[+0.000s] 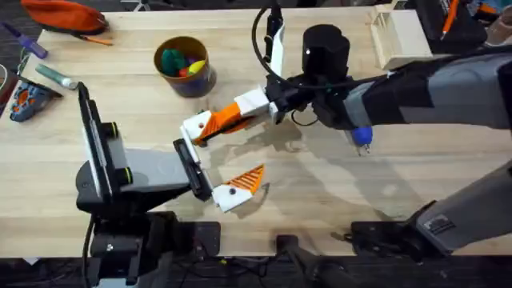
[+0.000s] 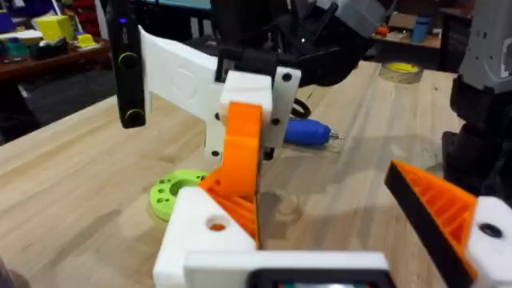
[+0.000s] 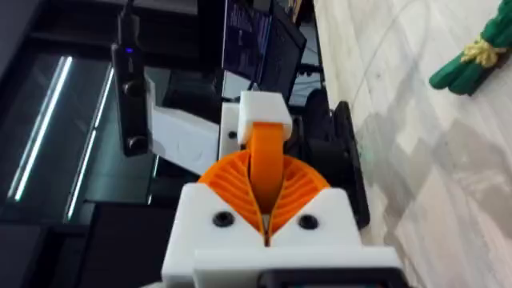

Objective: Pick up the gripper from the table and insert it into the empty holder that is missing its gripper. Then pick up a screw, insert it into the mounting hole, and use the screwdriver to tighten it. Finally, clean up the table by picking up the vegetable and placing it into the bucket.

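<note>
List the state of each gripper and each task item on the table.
left gripper: open
right gripper: shut on the gripper
the gripper: held, meeting the holder
screwdriver: lying on the table
bucket: upright, toys inside
vegetable: lying on the table

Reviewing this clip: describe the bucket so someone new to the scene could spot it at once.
Start from the light wooden table in the overhead view and look to its far left part. There stands the bucket, a round tan-yellow cup with a dark lower part. Nothing else nearby is an open cup with colourful toy pieces showing through its mouth.
</note>
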You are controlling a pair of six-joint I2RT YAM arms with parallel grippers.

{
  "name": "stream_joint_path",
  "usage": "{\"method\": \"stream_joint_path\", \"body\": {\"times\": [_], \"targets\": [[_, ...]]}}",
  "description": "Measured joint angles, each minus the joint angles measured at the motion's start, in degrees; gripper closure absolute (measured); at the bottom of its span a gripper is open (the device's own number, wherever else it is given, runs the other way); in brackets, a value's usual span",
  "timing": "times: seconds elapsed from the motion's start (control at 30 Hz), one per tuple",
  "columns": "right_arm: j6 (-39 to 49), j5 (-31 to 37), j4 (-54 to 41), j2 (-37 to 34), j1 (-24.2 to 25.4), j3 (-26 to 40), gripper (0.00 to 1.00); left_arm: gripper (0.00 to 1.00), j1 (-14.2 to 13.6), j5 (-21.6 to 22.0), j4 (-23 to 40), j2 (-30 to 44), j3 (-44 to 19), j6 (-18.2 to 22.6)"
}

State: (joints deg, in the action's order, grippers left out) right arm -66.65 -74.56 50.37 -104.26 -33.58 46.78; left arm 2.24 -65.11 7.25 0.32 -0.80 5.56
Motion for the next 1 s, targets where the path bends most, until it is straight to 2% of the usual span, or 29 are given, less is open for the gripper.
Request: {"method": "stream_joint_path", "body": {"times": [1.0], "targets": [[-3.48, 2.38, 2.31, -0.01, 0.07, -0.42, 0.986, 0.015, 0.00, 1.01, -0.15, 0.00, 0.00, -0.02]]}}
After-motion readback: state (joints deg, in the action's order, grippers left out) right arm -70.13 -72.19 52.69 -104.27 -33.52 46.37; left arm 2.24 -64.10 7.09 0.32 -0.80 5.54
